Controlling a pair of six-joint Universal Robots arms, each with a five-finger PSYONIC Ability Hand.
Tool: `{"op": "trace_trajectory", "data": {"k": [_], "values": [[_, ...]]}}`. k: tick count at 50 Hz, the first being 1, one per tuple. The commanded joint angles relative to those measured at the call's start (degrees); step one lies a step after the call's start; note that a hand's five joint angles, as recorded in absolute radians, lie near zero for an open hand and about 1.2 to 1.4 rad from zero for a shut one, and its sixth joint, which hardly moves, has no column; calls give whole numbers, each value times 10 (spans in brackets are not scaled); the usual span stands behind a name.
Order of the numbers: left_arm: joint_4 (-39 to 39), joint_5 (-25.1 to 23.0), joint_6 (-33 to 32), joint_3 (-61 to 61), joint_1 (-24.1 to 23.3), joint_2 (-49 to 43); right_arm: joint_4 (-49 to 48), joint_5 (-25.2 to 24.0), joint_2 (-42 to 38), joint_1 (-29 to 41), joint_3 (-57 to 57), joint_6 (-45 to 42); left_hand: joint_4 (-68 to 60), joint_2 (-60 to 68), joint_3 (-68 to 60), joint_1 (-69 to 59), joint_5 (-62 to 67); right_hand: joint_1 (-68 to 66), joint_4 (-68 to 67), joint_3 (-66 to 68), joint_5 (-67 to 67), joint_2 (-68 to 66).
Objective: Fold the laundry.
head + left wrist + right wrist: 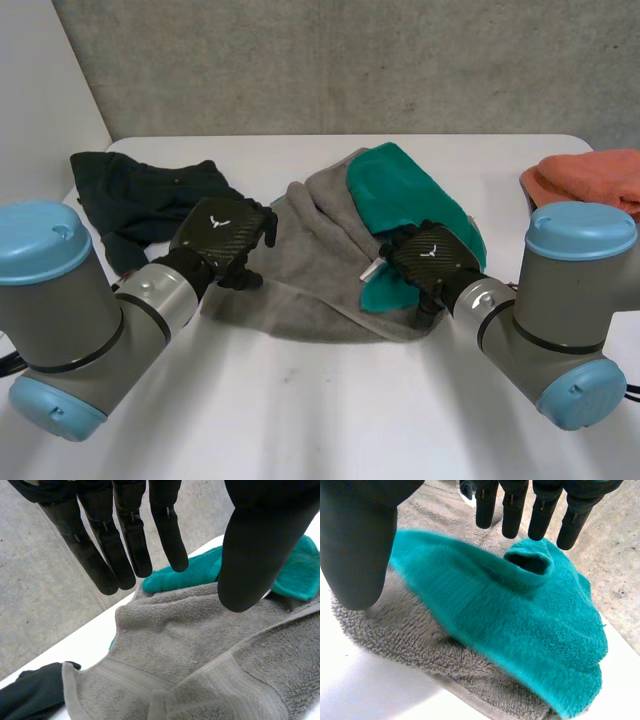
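**Both hands spread wide over the towel pile**

A grey towel [300, 285] lies rumpled in the middle of the white table [300, 430]. A teal cloth [405, 190] is draped across the towel's 1 to 3 o'clock side.

The left hand [225, 235] is at the towel's 9 o'clock edge. In the left wrist view its fingers [125, 540] are straight and set well apart from the thumb, and nothing is held between them. Beneath them lie the grey towel's hemmed border and a fold of the teal cloth.

The right hand [432, 258] is at the towel's 4 o'clock side, over the near end of the teal cloth. In the right wrist view its fingers [512, 507] are straight and the thumb stands far off from them, with nothing in its grasp. The teal cloth lies below its palm with the grey towel beneath that. I cannot tell whether either hand touches the fabric.

A dark garment [140, 195] is bunched at the table's 10 o'clock, just beside the grey towel. An orange cloth [590, 178] lies at the table's 2 o'clock edge, well apart from the pile.
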State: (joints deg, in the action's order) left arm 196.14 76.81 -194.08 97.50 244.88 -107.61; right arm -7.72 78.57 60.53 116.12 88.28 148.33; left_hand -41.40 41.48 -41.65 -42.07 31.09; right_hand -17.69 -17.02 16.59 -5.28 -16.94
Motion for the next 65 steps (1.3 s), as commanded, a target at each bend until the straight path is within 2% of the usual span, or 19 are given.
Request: {"op": "trace_trajectory", "data": {"k": [1,10,21,24,26,28,31,33,36,37,39,45,48,51,52,55,56,59,65], "values": [[-30,14,-69,-24,2,-29,15,1,10,-7,1,7,-6,5,-4,1,9,20,13,-9,-4,12],[-66,47,-142,-74,1,-121,21,1,10,-12,4,5,81,-82,84,88,-78,20,13,-9,-4,12],[-86,71,-183,-126,4,-188,21,3,9,-16,8,5,56,-57,59,63,-53,21,15,-10,-3,14],[-97,72,-199,-135,2,-197,21,3,10,-19,8,4,-78,77,-75,-71,81,21,15,-10,-3,14],[-102,76,-219,-140,2,-197,21,3,10,-21,8,4,-384,383,-382,-378,387,21,15,-10,-3,14],[-101,88,-232,-143,5,-188,21,3,11,-23,8,4,-386,385,-384,-379,389,21,15,-10,-3,14],[-48,148,-221,-149,27,-140,21,3,13,-24,8,4,-386,385,-384,-379,389,21,15,-10,-3,14],[36,193,-189,-167,58,-80,21,3,15,-24,8,5,-386,385,-384,-379,389,23,16,-12,-1,16],[107,217,-163,-215,101,-37,21,3,18,-24,9,6,-386,385,-384,-379,389,23,16,-12,-1,16],[118,222,-155,-256,131,-41,21,3,19,-23,8,5,-386,385,-384,-379,389,23,16,-12,-1,16],[105,229,-150,-310,157,-49,21,3,19,-22,8,4,-386,385,-384,-379,389,23,16,-12,-1,16],[-29,283,-121,-541,220,-141,21,4,19,-18,9,3,-386,385,-384,-379,389,25,18,-14,1,17],[-87,293,-97,-606,234,-185,21,4,18,-19,9,2,-386,385,-384,-379,389,25,18,-14,1,17],[-113,278,-75,-609,234,-205,21,4,18,-19,9,1,-386,385,-384,-379,389,25,18,-14,1,17],[-117,254,-63,-599,233,-204,21,5,19,-20,10,1,-373,372,-370,-366,376,25,18,-14,1,17],[-115,206,-51,-567,227,-201,21,4,20,-20,9,1,-38,37,-35,-31,41,25,18,-14,1,17],[-111,181,-47,-533,222,-197,21,4,20,-21,9,1,117,-118,119,124,-114,25,18,-14,1,17],[-100,148,-48,-482,213,-192,21,4,20,-20,9,1,314,-315,316,321,-311,23,16,-12,-1,16],[-51,120,-58,-372,183,-180,23,4,20,-19,8,1,314,-315,316,321,-311,25,18,-14,1,17]]}}
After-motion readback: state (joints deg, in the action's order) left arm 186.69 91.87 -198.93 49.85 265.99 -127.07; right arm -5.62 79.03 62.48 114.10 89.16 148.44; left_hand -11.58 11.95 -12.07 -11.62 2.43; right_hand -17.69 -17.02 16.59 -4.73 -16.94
